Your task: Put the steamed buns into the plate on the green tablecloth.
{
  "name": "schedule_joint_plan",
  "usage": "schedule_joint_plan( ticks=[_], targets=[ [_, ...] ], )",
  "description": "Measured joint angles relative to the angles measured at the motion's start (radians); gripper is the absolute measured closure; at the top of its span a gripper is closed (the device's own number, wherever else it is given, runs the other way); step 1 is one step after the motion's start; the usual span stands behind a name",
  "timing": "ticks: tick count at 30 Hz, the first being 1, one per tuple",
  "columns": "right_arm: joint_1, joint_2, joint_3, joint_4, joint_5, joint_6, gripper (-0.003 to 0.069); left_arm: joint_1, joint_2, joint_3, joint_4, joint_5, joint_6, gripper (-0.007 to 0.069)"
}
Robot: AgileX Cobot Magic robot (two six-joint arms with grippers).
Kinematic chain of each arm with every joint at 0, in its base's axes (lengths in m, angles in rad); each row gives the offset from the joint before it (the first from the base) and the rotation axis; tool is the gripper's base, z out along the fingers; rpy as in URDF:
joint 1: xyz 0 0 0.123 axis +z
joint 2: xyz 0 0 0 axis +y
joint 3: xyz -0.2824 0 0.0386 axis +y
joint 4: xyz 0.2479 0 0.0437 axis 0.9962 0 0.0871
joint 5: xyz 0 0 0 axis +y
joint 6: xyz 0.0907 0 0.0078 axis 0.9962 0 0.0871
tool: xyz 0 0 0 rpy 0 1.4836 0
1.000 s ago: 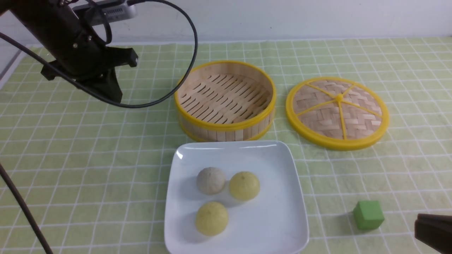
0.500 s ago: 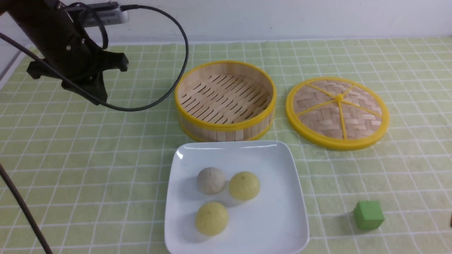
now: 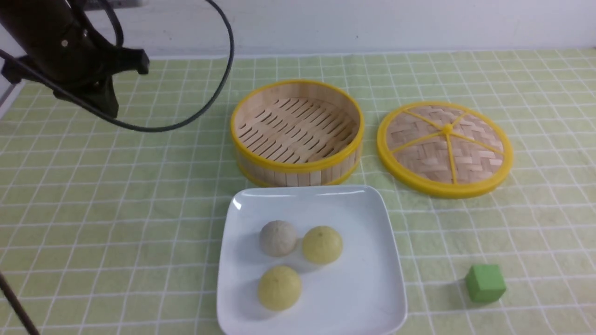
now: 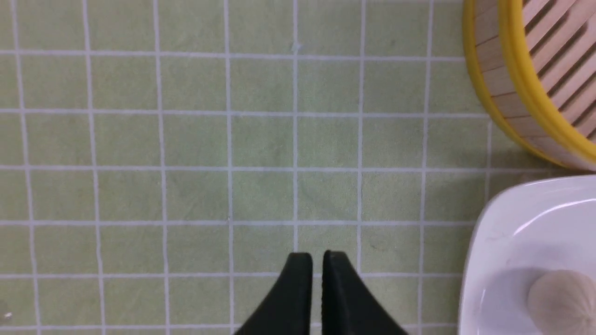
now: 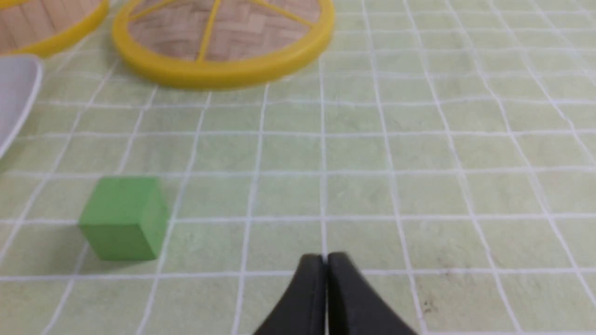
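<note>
Three steamed buns lie in the white square plate [image 3: 363, 288] on the green tablecloth [image 3: 116, 209]: a greyish-white one [image 3: 278, 237], a pale yellow one [image 3: 322, 244] beside it and another yellow one [image 3: 279, 287] nearer me. My left gripper [image 3: 111, 108] hangs high at the far left, well away from the plate. In the left wrist view that gripper [image 4: 317, 257] is shut and empty above bare cloth, with the plate's rim [image 4: 484, 232] and the greyish bun [image 4: 561, 298] at the side. My right gripper [image 5: 325, 257] is shut and empty over cloth; it is out of the front view.
An empty bamboo steamer basket [image 3: 296, 132] with yellow rims stands behind the plate. Its woven lid [image 3: 444, 149] lies to the right. A green cube [image 3: 485, 283] sits right of the plate, close to my right gripper in the right wrist view [image 5: 123, 217].
My left arm has shifted slightly to the left and upward at the far left of the table. My right gripper has slipped out of the front view at the lower right.
</note>
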Motion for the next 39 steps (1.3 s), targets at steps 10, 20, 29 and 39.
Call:
schedule_joint_plan(
  ticks=[10,20,29,39],
  targets=[
    [-0.003,0.0,0.002,0.0,-0.007,0.0,0.0627,0.0,-0.32,0.039,0.001,0.0,0.006,0.0562],
    [-0.003,0.0,0.002,0.0,-0.009,0.0,0.0613,0.0,-0.835,0.576,-0.131,-0.067,0.146,0.0608],
    [-0.003,0.0,0.002,0.001,-0.01,0.0,0.0601,0.0,-1.261,1.109,-0.481,-0.45,0.384,0.0622],
    [-0.003,0.0,0.002,0.001,-0.01,0.0,0.0583,0.0,-1.42,1.348,-0.577,-0.597,0.389,0.0622]
  ],
)
